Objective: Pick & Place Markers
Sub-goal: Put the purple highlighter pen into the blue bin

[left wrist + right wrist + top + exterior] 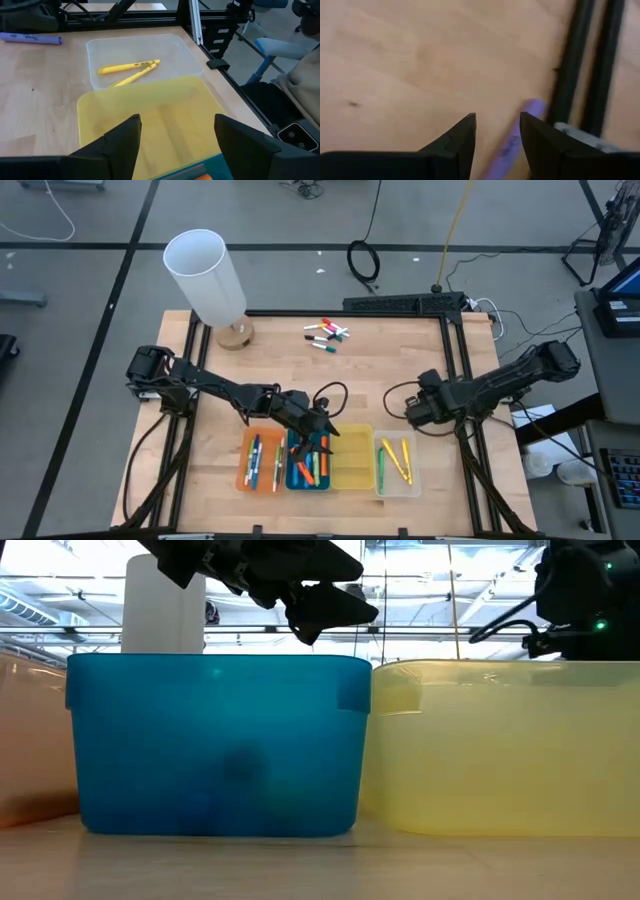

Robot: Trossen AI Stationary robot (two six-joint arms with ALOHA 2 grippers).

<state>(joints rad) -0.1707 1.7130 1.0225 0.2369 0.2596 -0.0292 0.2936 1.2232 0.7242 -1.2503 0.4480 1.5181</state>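
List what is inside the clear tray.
The clear tray holds two yellow markers lying crossed, plus a green marker seen from above. The yellow tray covers its near edge in the left wrist view, hiding anything there.

Wooden table (pixel 290 370), white cylinder (pixel 205 275) at back, orange tray (pixel 243 465), blue tray (pixel 215 745), yellow tray (pixel 505 745), clear tray (pixel 137 52)

A pale wooden counter (pixel 330 380) framed by black metal rails (pixel 455 370) stands on a grey floor (pixel 90 290) marked with dark lines. Black cables (pixel 362 260) and a yellow cord (pixel 455 220) trail across the floor beyond it. A tall white cylinder (pixel 205 275) stands at the counter's far left corner. Bright ceiling beams (pixel 450 600) show beyond.
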